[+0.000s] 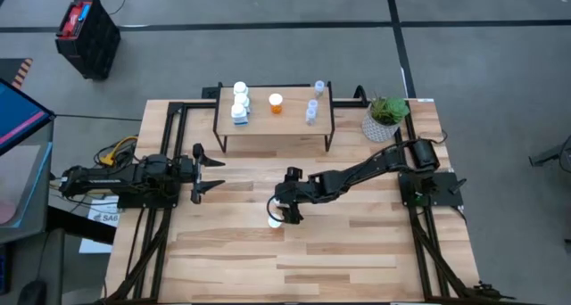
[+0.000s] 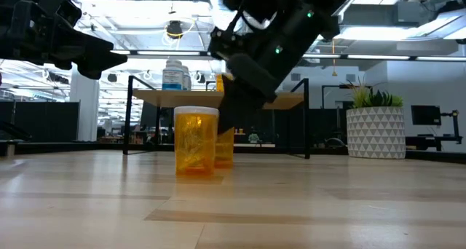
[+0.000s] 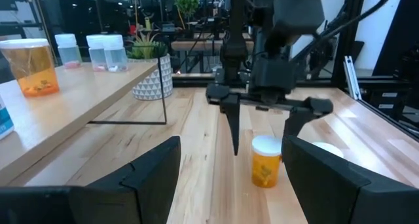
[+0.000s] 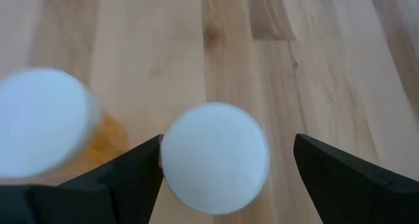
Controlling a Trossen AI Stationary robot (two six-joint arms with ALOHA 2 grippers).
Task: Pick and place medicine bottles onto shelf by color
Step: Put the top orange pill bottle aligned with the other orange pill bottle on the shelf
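Two orange medicine bottles with white caps stand upright on the table. My right gripper slants down over the farther one, open. That bottle's white cap sits between the two fingers, and I see no touch. The nearer orange bottle stands just beside it, outside the fingers. On the shelf stand white bottles at the left, one orange bottle in the middle and clear bottles at the right. My left gripper waits open at the table's left.
A potted green plant in a white pot stands at the table's far right corner, beside the shelf. The shelf's thin black legs rise from the table's far part. Bare wood lies along the table's near half.
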